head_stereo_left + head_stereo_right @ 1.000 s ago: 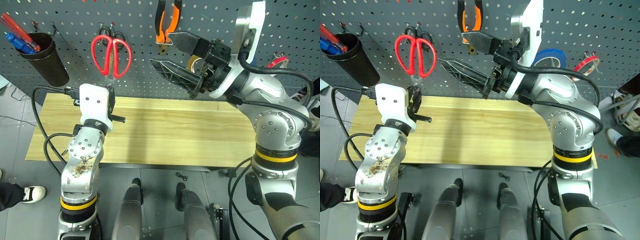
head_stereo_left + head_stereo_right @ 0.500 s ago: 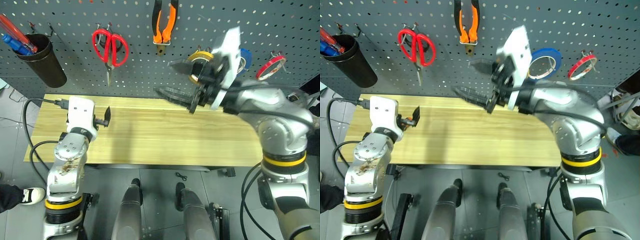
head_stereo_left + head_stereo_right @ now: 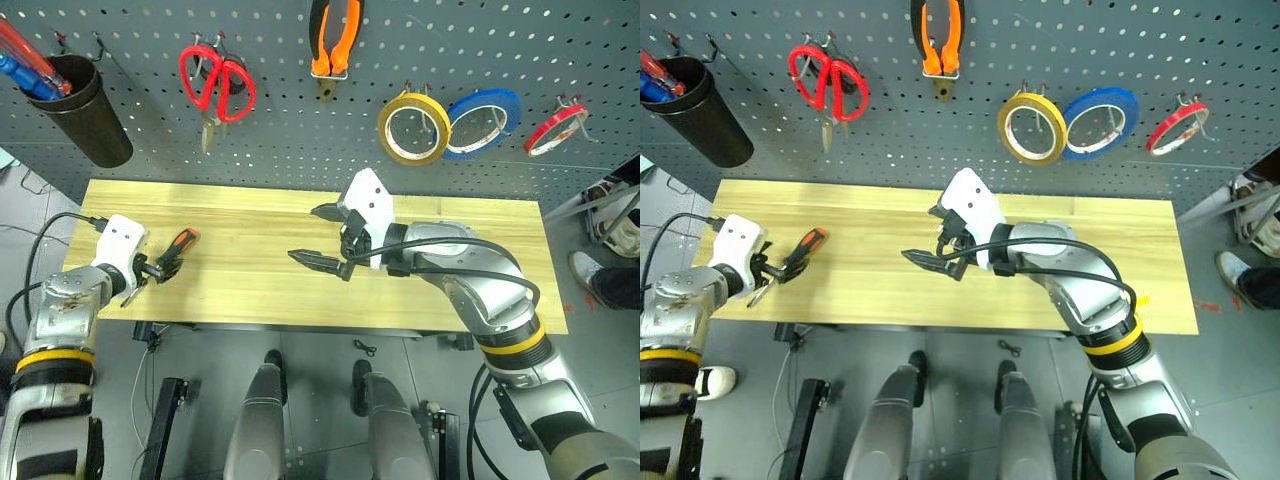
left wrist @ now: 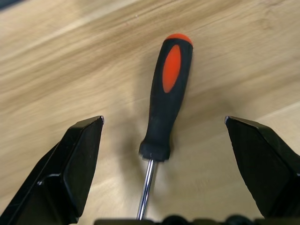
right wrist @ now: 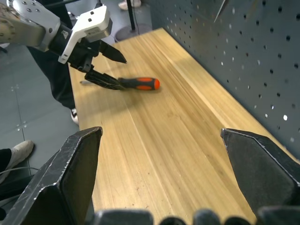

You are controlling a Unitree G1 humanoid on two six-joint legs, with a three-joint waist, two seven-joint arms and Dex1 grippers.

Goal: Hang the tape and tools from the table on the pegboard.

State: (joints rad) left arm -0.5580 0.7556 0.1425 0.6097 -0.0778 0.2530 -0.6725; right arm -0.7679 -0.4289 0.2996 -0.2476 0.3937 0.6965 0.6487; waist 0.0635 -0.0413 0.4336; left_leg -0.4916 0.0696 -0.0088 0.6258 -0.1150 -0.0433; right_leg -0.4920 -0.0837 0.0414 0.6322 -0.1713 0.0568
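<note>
The last tool was in hand: a slim screwdriver with an orange-and-black handle [image 3: 178,243] lay flat near the left end of the long table of pale yellowish wood planks [image 3: 440,270], the only thing left on it. The left gripper [image 3: 158,268] had its two black fingers spread wide on either side of the screwdriver, astride the handle's lower end where the bare metal shaft begins, not yet closed on it. To my eye the next move called for the fingers to shut on the handle, then a lift and a carry up to a free hook on the dark blue-grey perforated metal pegboard [image 3: 560,45] behind the table.

The right gripper [image 3: 318,236] hung over the middle of the table, fingers wide apart and holding nothing.

Counted on the board: one pair of scissors with bright red loop handles [image 3: 217,82], one pair of pliers with orange-and-black handles [image 3: 335,35], and three tape rolls side by side, one yellow roll [image 3: 413,128], one thin blue ring of tape [image 3: 484,120], one smaller red roll [image 3: 556,130]. One black cup [image 3: 92,112] hung at the far left, with red and blue items standing in it.
</note>
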